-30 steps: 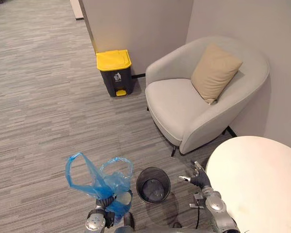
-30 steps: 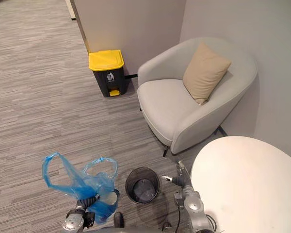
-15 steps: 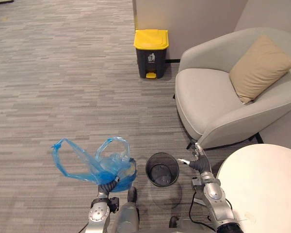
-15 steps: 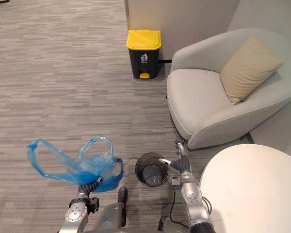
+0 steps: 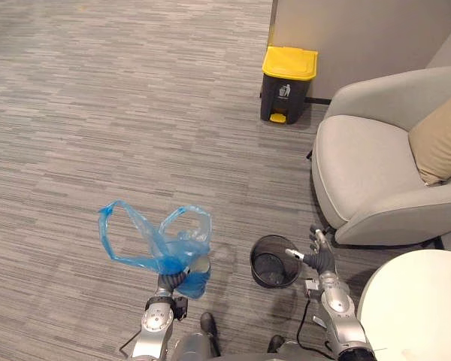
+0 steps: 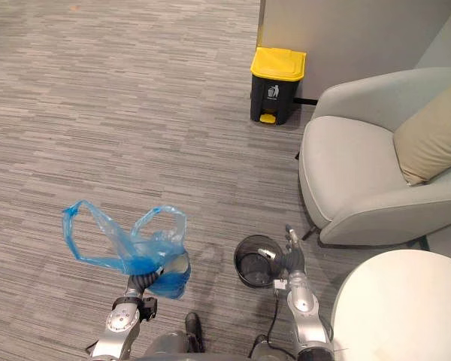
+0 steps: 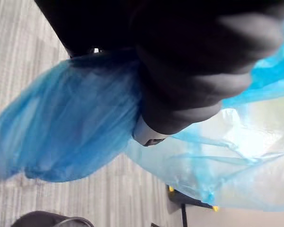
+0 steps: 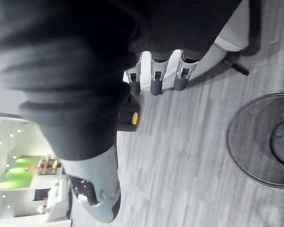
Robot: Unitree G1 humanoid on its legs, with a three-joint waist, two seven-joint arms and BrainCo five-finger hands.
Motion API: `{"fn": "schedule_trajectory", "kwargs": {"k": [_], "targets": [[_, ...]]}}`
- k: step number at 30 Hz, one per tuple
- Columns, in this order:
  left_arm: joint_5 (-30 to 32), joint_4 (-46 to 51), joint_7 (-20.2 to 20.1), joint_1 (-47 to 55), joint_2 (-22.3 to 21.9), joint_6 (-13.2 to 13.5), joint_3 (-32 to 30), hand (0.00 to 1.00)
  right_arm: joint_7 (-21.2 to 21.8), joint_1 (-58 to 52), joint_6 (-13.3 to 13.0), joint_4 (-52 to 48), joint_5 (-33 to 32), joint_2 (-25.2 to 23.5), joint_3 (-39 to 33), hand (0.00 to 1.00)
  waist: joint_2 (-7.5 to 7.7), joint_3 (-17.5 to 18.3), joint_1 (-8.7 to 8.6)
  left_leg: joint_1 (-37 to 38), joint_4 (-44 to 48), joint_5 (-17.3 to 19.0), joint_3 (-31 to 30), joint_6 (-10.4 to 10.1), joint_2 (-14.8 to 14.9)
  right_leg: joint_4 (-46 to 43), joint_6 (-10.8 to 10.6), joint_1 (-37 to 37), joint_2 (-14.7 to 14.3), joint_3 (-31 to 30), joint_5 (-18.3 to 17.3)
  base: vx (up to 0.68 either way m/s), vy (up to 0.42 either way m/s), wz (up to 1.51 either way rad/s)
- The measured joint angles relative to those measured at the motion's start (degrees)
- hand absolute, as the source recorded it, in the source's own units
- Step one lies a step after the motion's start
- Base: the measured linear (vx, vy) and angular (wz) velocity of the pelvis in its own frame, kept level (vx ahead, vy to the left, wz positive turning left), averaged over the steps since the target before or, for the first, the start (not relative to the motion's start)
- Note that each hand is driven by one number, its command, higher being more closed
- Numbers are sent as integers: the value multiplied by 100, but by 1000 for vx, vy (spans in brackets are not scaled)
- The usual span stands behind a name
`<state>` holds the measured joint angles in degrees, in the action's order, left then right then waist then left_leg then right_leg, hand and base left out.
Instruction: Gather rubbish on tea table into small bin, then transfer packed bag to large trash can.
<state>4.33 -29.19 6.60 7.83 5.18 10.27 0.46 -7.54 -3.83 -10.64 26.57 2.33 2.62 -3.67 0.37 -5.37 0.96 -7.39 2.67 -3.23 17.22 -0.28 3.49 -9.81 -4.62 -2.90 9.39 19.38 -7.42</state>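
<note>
Bag bunched in left hand (fingers clenched) | right hand fingers straight, beside small bin

Both arms read silver-grey on my feed. The left arm has a round silver joint housing just behind the wrist. The right arm is built from smooth, rounded silver segments. Each wrist and hand back sits under a dark cover with ribs running crosswise. On the right hand I see silver fingers set in a row, each ending in a dark grey tip, and a broader silver thumb with a dark pad. On the left hand I make out the black ribbed cover and one silver tip.
</note>
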Motion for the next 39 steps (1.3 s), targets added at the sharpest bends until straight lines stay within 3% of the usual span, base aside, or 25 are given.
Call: {"fn": "schedule_trajectory", "kwargs": {"k": [5, 15, 18, 19, 22, 23, 25, 26, 27, 29, 32, 33, 34, 35, 37, 39], "targets": [[96, -155, -9, -23, 160, 0, 7, 100, 0, 13, 22, 344, 0, 16, -288, 0, -16, 18, -31, 354, -808, -451, 4, 15, -90, 174, 7, 89, -83, -10, 184, -41, 37, -4], [110, -394, -13, 17, 193, -15, -67, 100, 8, 111, 116, 657, 11, 5, -307, 0, 10, 2, -14, 332, -848, -466, -94, -4, -79, 304, 40, 134, -120, 88, 209, -14, 15, 4], [109, -388, -14, 14, 198, -26, -125, 100, 8, 238, 120, 660, 12, 7, -309, 0, 75, -50, -11, 168, -805, -427, -171, 9, -127, 225, -49, 37, -57, 177, 109, 58, 18, 17], [109, -385, -20, 9, 195, -43, -124, 100, 9, 247, 121, 659, 12, 8, -309, 0, 108, -85, -16, 94, -691, -348, -209, 100, -166, 93, -87, -10, 16, 227, 19, 101, 51, 38], [109, -226, -22, 133, 197, -98, -130, 100, 17, 238, 206, 655, 24, -1, -268, 0, 359, -243, 13, -258, 387, 412, -310, 209, -365, -788, -260, -87, 466, 268, -395, 135, 52, 34], [109, -178, -21, 154, 182, -101, -130, 100, 20, 243, 209, 647, 39, 11, -257, 0, 361, -275, 19, -310, 531, 532, -373, 236, -360, -999, -265, -125, 522, 161, -408, 196, 125, 49], [109, 183, -25, 246, 143, -125, -115, 100, 19, 172, 218, 577, 51, 4, -257, 0, 309, -394, -31, -349, 1013, 895, -586, 337, -410, -2363, 26, -584, 541, -711, -218, 199, 148, 64], [106, 370, -16, 185, 161, -115, -107, 100, 25, 88, 212, 557, 49, -8, -232, 0, 219, -478, -28, -321, 1181, 1013, -916, 399, -347, -3220, 103, -1089, 300, -1255, -280, 254, 33, 92], [105, 394, -15, 43, 169, -118, -102, 100, 25, -3, 213, 493, 47, -20, -228, 0, 240, -475, -33, -316, 1193, 1052, -1185, 433, -347, -3228, 81, -1276, -45, -1508, -637, 313, -22, 118], [105, 393, -4, -128, 170, -121, -103, 100, 15, -89, 201, 278, 28, -20, -230, 0, 240, -490, -92, -199, 1128, 1130, -1548, 454, -405, -2880, 118, -1582, -429, -1612, -790, 235, -36, 98], [106, 390, -7, -206, 173, -122, -59, 100, 10, -125, 197, 89, -10, -12, -229, 0, 241, -519, -217, 206, 1069, 1346, -1891, 461, -534, -2017, 36, -1895, -629, -1454, -680, 357, -77, 76], [109, 388, -7, -228, 172, -122, -67, 100, 11, -127, 198, 90, -8, -10, -229, 0, 274, -526, -215, 312, 1032, 1370, -1915, 426, -558, -1762, 96, -1910, -637, -1430, -573, 376, -127, 58], [110, 388, -7, -283, 179, -119, -74, 100, 11, -140, 200, 90, -6, -12, -230, 0, 379, -512, -203, 439, 992, 1441, -1992, 298, -634, -1066, 174, -1824, -633, -1401, -212, 406, -175, 64], [112, 367, -10, -348, 183, -120, -86, 100, 13, -169, 203, 88, -5, -2, -261, 0, 395, -519, -266, 615, 995, 1624, -2184, 185, -656, -887, 468, -1625, -594, -1298, 543, 426, -192, 61], [114, 376, -21, -387, 94, -114, -55, 100, 13, -223, 222, -57, -4, 28, -269, 0, 202, -486, -255, 731, 863, 1720, -2250, 73, -457, -1020, 637, -1614, -717, -1104, 335, 457, -178, 40], [173, 371, -32, -428, 9, -123, -62, 100, 33, -271, 222, -337, -4, -13, -243, 0, 93, -472, -414, 744, 1146, 1809, -2148, -313, -248, -1107, 788, -1449, -803, -844, 100, 480, -150, 45]]}}
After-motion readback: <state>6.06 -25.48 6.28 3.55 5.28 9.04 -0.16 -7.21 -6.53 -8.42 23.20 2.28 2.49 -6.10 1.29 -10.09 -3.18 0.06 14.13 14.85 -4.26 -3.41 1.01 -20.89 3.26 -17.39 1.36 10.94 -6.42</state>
